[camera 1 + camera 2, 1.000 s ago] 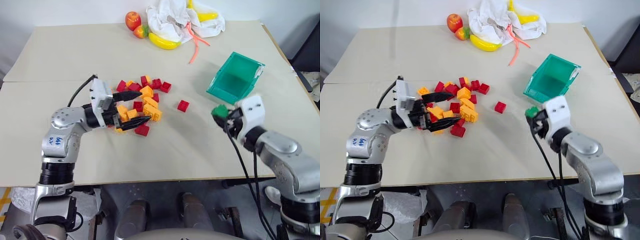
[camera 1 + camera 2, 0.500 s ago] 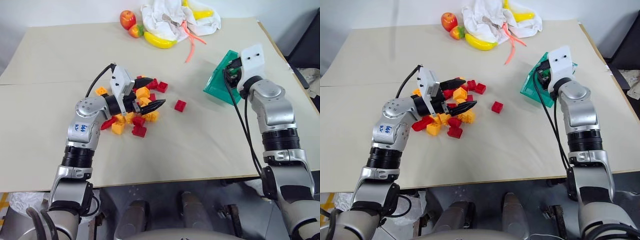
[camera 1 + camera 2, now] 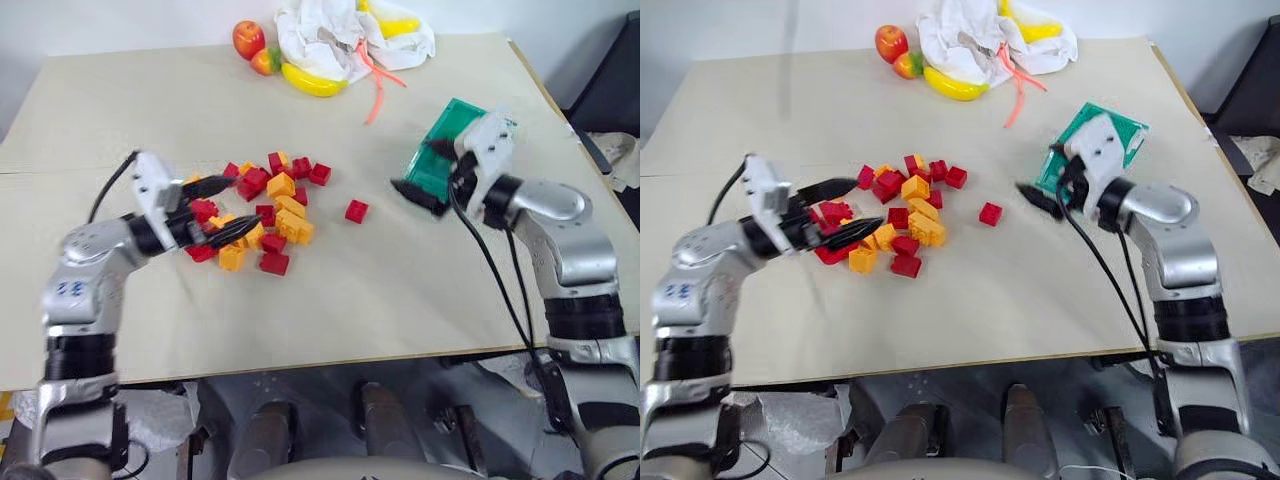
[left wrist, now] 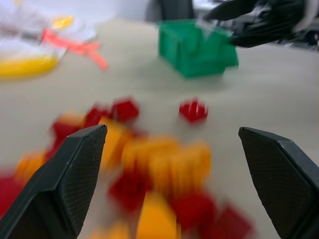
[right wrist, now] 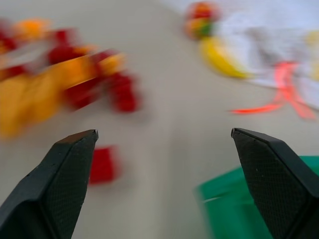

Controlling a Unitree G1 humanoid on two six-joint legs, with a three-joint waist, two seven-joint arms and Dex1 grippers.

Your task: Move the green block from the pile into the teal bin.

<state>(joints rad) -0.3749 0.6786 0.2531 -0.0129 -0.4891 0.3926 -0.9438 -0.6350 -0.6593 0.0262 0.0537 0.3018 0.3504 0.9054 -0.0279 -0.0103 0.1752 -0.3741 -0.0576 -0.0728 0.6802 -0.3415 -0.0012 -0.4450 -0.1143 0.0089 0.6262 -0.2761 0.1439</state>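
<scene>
Across the whole view, a beige table (image 3: 400,290). At its far edge, a crumpled white cloth (image 3: 330,30) with a yellow banana (image 3: 305,80) just beside it and a red apple (image 3: 247,38) further left. On the right side, well apart from the bricks, the teal bin (image 3: 435,160), tilted, its inside largely hidden behind the right arm. Near the middle-left, the pile (image 3: 270,205) of red and yellow-orange bricks, loosely scattered. Right beside the bin, the right tool (image 5: 163,132), fingers spread wide with nothing between them. At the pile's left edge, the left tool (image 3: 245,201), likewise spread wide, pinching nothing. Between pile and bin, alone, one red brick (image 3: 356,210).
</scene>
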